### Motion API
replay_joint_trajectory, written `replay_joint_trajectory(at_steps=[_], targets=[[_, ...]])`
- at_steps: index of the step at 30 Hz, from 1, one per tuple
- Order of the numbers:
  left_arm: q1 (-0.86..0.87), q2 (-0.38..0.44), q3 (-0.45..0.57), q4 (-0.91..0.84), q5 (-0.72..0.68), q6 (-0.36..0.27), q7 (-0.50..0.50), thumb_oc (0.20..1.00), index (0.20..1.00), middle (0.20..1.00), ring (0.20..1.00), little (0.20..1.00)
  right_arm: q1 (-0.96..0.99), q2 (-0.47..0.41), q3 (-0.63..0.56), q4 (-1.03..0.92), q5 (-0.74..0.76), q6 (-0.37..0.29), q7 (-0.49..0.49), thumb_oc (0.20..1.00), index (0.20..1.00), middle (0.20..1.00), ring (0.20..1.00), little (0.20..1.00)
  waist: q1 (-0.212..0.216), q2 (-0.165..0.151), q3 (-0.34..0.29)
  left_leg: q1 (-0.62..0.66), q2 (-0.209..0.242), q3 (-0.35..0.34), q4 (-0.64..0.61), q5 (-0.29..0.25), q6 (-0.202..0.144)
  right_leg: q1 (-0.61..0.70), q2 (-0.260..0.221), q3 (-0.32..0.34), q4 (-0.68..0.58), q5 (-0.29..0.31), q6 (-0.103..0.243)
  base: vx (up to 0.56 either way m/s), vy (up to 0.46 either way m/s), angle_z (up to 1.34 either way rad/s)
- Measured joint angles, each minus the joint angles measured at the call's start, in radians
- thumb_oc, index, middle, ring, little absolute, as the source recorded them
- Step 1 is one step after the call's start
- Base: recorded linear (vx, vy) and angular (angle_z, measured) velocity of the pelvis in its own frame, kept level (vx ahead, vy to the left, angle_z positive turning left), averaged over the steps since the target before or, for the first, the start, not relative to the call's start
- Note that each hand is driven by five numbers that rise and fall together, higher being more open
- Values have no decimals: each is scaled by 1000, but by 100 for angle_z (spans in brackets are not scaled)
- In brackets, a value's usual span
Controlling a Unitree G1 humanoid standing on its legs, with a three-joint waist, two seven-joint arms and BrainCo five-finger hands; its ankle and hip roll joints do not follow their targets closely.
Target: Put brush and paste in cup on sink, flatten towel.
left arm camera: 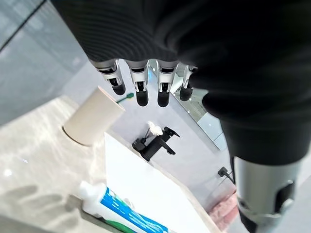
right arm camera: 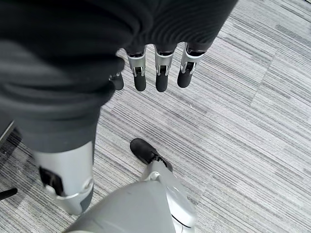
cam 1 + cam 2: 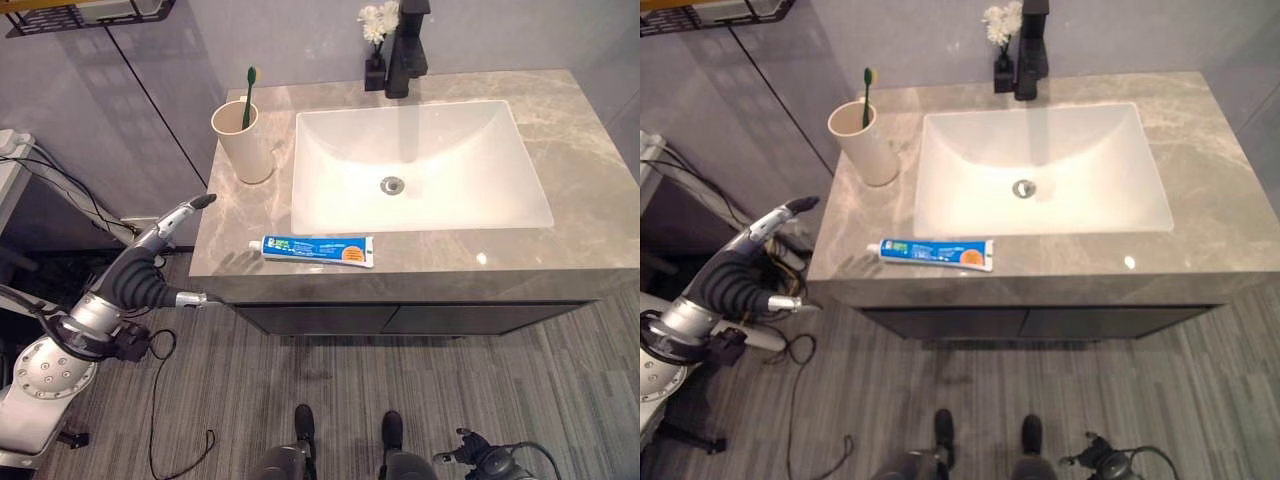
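Grey marble makes up the surface (image 3: 590, 160), with a white sink (image 3: 420, 165) set into it and a black tap (image 3: 405, 50) at the back beside a small vase of white flowers (image 3: 376, 25). At the back left corner stands a cream cup (image 3: 243, 142), upright, with a green toothbrush (image 3: 248, 95) standing in it, head up. The toothpaste tube (image 3: 318, 249), blue and white with an orange patch, lies flat along the front edge of the surface, just in front of the sink, its cap end pointing towards the robot's left.

The left hand (image 3: 160, 255) hangs off the front left corner of the surface, a little above its edge and apart from it. Its fingers (image 1: 142, 92) are straight and loosely spread, holding nothing; one finger points towards the corner and the thumb sticks out towards the cabinet front. The tube lies near those fingers, to their right, but not touching them; the cup is farther off, behind.

The right hand (image 2: 146, 63) hangs low over the grey striped floor (image 2: 252, 121), fingers relaxed, straight and empty.
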Motion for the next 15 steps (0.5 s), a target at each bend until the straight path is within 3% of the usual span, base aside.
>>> replay_joint_trajectory(at_steps=[7, 15], targets=[[-65, -41, -137, 62, -8, 23, -7, 1000, 1000, 1000, 1000, 1000, -15, -3, 45, -102, 0, -9, -3, 1000, 1000, 1000, 1000, 1000, -28, 2, -2, -5, 1, 4, 0, 0, 0, -9, 1, 5, 0, 2, -2, 0, -3, -1], [-112, -39, -139, 113, 41, 42, 4, 1000, 1000, 1000, 1000, 1000, -8, -7, 48, -133, 0, -11, -3, 1000, 1000, 1000, 1000, 1000, -41, -9, -2, -40, 15, 30, 0, 2, 0, -59, 16, 34, 1, 15, -9, 2, -24, -11]])
